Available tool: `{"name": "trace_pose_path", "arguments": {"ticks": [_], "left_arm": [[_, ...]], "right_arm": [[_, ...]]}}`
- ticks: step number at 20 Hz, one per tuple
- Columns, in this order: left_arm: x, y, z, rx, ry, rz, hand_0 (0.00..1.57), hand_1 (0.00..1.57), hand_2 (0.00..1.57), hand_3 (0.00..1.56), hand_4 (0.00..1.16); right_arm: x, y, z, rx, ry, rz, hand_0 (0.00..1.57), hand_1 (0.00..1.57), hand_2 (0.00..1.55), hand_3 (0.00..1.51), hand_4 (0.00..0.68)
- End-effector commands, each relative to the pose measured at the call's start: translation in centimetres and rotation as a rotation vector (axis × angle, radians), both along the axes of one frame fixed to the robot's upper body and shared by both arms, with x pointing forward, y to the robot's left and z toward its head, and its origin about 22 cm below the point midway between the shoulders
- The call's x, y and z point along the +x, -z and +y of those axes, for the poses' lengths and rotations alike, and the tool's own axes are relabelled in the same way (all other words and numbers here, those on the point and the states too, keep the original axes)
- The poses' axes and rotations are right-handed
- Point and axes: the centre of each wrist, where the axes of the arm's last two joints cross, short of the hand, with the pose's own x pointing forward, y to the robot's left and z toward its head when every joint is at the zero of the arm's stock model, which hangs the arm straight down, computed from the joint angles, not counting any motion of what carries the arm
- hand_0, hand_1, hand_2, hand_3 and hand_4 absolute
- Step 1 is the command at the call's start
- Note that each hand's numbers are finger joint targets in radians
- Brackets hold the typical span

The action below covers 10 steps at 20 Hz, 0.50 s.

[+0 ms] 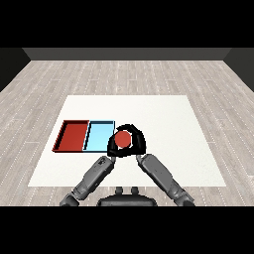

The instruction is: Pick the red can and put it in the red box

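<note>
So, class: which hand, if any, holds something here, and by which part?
The right hand curls round the red can, gripping its side; the top shows.

View: a single head view, so no second view shares any part of the scene.
Position: above the near edge of the counter (163,114), at the robot's head.
Facing: down and forward across the counter, toward the wooden floor (124,74) and dark wall beyond it.
Nearness: far enough that the whole counter fits inside the frame.
Framing: both forearms enter from the lower corners, below the counter's near edge.
</note>
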Motion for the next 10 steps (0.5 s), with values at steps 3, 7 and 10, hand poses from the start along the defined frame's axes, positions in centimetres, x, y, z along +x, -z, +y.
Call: {"name": "trace_pose_path", "arguments": {"ticks": [3,7,10], "left_arm": [[0.3,-1.0,-0.6,-0.035,0.014,-0.040,1.57,1.57,1.57,1.51,1.15],[0.9,1.3,0.0,-0.016,-0.034,-0.049,1.57,1.57,1.57,1.50,1.14],[-1.8,0.2,-0.8,-0.007,-0.050,-0.020,1.57,1.57,1.57,1.50,1.14]], "right_arm": [[0.2,0.4,0.2,-0.070,0.015,0.037,0.00,0.00,0.00,0.00,0.000],[-0.8,-0.6,0.1,-0.057,0.028,0.048,0.00,0.00,0.00,0.00,0.000],[0.1,0.1,0.1,-0.043,0.014,0.046,0.00,0.00,0.00,0.00,0.000]]}}
